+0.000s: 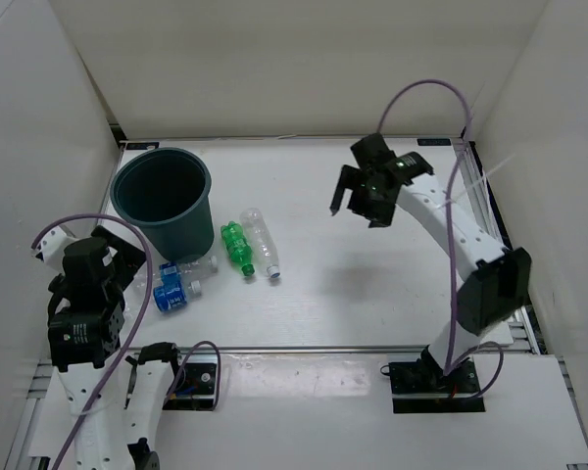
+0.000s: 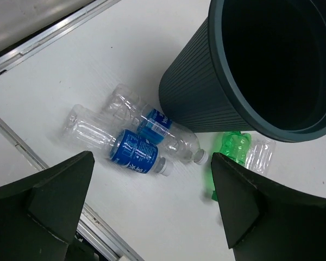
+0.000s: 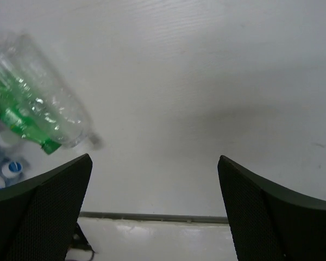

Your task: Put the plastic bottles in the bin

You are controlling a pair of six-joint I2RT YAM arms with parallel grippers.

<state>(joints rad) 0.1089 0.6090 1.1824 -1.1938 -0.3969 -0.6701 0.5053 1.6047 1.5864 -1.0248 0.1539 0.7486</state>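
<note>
Left gripper (image 2: 151, 163) and right gripper (image 3: 155, 159) both gape empty. In the left wrist view, the bin (image 2: 201, 92) cuts off the green bottle (image 2: 232, 145).

Worktop (image 1: 372, 289): white, flat, bounded at the near side by a metal rail (image 1: 323, 348). Carried directly on it:
- One round dark teal-grey bin (image 1: 176, 233), stood upright at the far left.
- Two clear bottles with blue labels (image 1: 170, 294), laid on their sides close together, just in front of the bin's base.
- One green bottle (image 1: 237, 248) and one clear bottle with a white cap (image 1: 263, 245), laid side by side, touching, just right of the bin.
</note>
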